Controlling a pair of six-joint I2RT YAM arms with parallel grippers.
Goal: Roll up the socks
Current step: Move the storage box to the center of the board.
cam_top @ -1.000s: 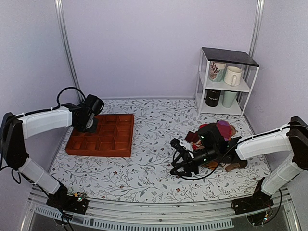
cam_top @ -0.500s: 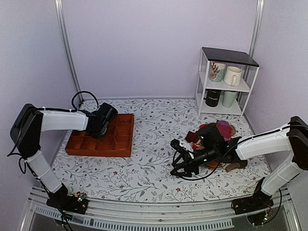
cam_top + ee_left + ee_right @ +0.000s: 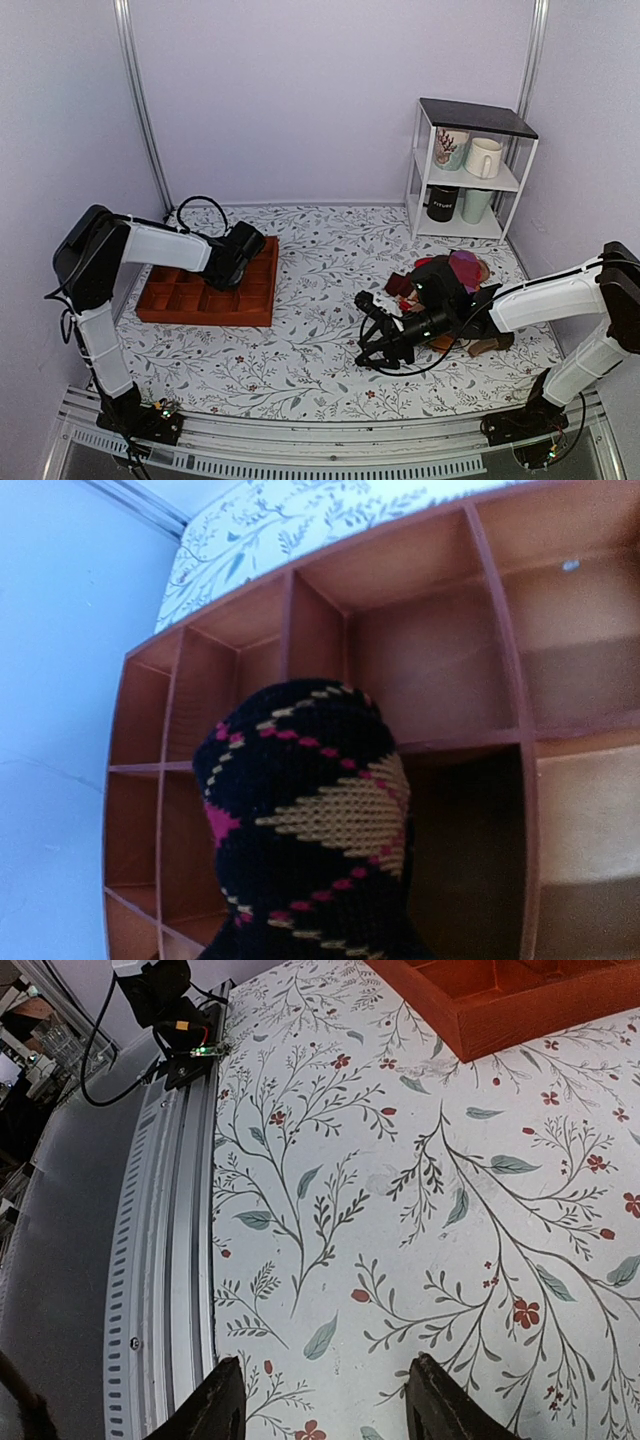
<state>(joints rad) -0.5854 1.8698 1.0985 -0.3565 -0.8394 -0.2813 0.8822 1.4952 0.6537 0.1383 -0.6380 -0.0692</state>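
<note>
The socks (image 3: 310, 830) are a rolled black bundle with red and tan argyle diamonds. My left gripper (image 3: 238, 262) is shut on them and they hide its fingers in the left wrist view. The bundle hangs over the compartments of the orange-brown tray (image 3: 430, 670), near the tray's middle in the top view. My right gripper (image 3: 368, 330) hovers low over the flowered table right of centre. Its jaws stand open with nothing between them (image 3: 325, 1375).
A heap of other socks (image 3: 462, 272), maroon, purple and tan, lies behind the right arm. A white shelf (image 3: 470, 170) with several mugs stands at the back right. The table's metal front rail (image 3: 160, 1260) runs just beside the right gripper.
The left arm has swung right from the tray's back left corner to its middle, carrying the rolled socks. The right arm has stayed still.
</note>
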